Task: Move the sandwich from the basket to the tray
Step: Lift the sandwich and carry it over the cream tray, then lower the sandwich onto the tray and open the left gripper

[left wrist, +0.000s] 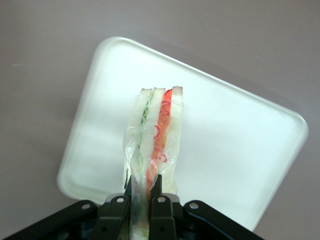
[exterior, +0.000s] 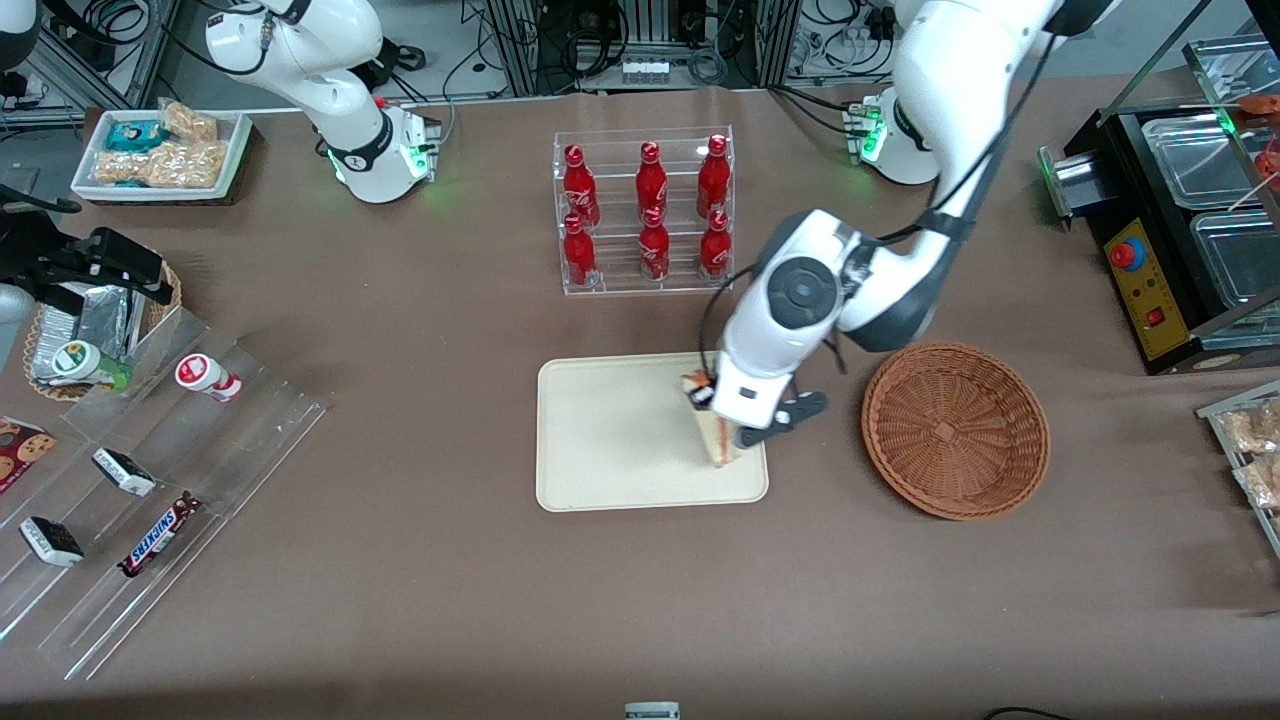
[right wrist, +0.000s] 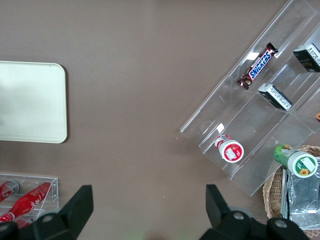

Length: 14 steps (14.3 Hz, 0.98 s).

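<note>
While my gripper (left wrist: 142, 200) pinches the wrapped sandwich (left wrist: 152, 135) shut, its long edge hangs above the cream tray (left wrist: 240, 150), basket (exterior: 955, 430) empty beside.

A robot lab: cable-strewn equipment racks (exterior: 640, 40) edge the table (exterior: 420, 620).

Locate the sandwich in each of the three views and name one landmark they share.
Front view: sandwich over the tray, in the gripper.
Left wrist view: sandwich pinched by the gripper, above the tray.
Right wrist view: not in it.
Shared landmark: the tray.
</note>
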### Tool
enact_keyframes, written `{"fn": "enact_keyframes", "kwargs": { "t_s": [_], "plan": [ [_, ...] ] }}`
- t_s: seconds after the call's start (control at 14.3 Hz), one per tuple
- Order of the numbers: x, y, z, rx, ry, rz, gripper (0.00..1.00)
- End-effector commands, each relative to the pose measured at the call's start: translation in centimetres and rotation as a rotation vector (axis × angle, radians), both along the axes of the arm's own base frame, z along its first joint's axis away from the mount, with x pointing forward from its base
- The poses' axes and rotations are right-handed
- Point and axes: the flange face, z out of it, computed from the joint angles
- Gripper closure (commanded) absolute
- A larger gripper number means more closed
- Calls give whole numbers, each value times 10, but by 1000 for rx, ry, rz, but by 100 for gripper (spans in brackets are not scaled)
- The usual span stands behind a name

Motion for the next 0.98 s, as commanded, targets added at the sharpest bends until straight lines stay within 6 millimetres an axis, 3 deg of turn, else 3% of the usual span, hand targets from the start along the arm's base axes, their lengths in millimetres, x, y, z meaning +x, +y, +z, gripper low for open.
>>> {"fn": "enact_keyframes", "kwargs": {
  "t_s": [0.0, 0.28, 0.7, 0.91],
  "plan": [
    [-7, -32, -15, -24, -47, -122, 91],
    [-24, -57, -36, -35, -55, -169, 91],
    [-29, -59, -72, 48, -66, -245, 90],
    [-31, -60, -76, 50, -61, -239, 83]
  ]
}}
